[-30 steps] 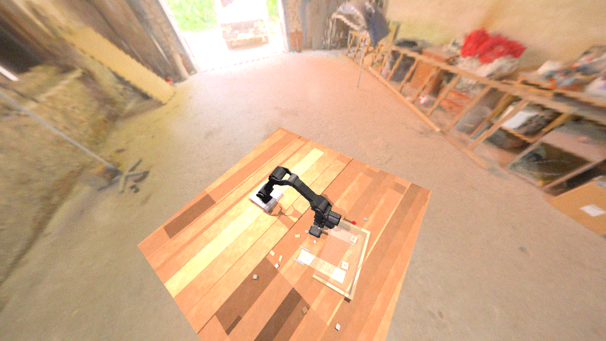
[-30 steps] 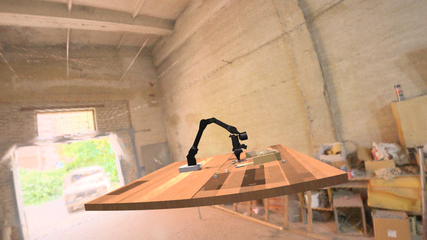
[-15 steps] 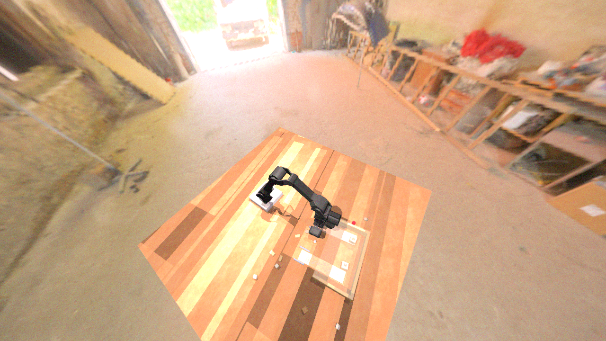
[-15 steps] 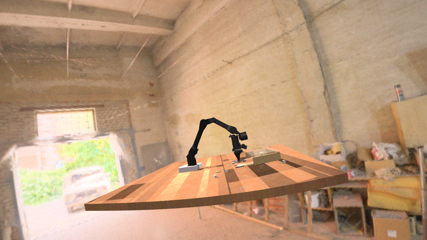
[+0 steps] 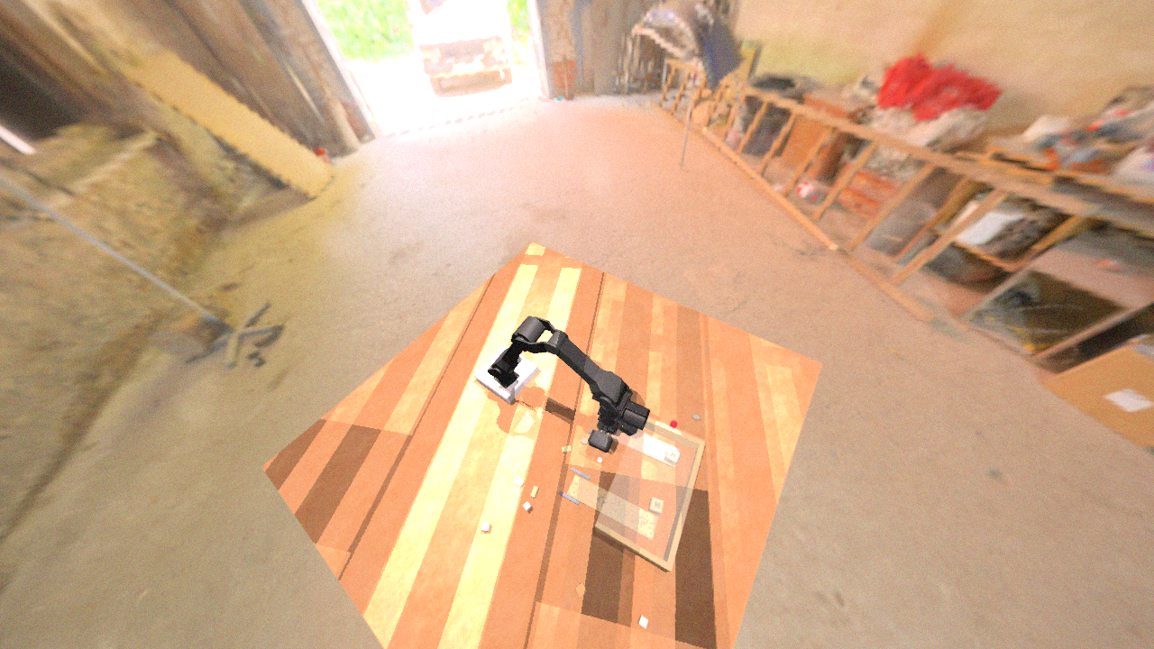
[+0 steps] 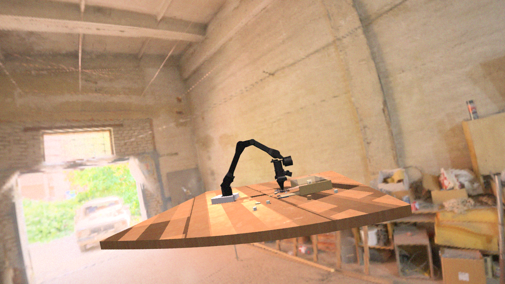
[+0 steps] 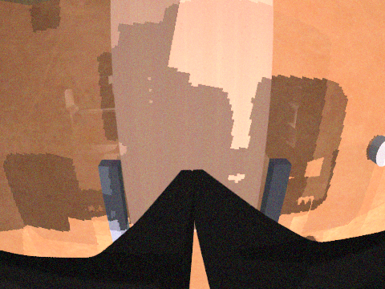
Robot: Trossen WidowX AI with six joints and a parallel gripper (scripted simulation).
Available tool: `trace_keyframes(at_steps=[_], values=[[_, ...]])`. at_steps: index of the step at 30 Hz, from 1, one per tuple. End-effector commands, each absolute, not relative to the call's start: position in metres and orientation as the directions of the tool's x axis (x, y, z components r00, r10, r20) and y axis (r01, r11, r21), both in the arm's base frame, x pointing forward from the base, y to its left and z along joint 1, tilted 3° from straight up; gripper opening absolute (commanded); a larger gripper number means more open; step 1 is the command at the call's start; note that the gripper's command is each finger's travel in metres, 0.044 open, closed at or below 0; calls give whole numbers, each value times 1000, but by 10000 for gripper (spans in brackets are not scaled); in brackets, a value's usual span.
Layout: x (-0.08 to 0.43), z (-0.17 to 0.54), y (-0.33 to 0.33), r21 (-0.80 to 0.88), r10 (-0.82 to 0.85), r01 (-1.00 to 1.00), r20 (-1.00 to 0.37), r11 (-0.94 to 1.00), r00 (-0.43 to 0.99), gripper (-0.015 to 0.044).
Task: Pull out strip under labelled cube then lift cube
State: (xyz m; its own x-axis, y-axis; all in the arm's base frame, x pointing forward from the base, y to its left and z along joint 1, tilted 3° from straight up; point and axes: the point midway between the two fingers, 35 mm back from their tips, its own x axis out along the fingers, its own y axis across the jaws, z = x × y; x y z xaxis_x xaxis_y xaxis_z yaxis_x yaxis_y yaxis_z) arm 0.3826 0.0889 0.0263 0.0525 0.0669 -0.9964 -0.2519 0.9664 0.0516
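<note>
The gripper point(image 7: 194, 209) is clenched on nothing, hiding part of the pale strip point(image 7: 214, 48) near the tray point(image 5: 682, 500).

The table point(image 5: 452, 452) looks like wood, a patchwork of matt planks from pale yellow to dark brown. On it, beside the arm's matt black gripper point(image 5: 599, 440), a tray point(image 5: 685, 500) has wood-coloured walls and a see-through, glass-like top. A pale, smooth strip point(image 7: 214, 59) lies flat before the gripper, flanked by two matt grey-blue bars point(image 7: 276, 188).
</note>
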Motion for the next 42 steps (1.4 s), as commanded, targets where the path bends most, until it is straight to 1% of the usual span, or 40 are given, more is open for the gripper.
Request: trace_keyframes(at_steps=[1,42], values=[[383,24,88,48,64,-256,-996,966,55,0],[323,17,75,48,62,-256,-997,966,49,0]])
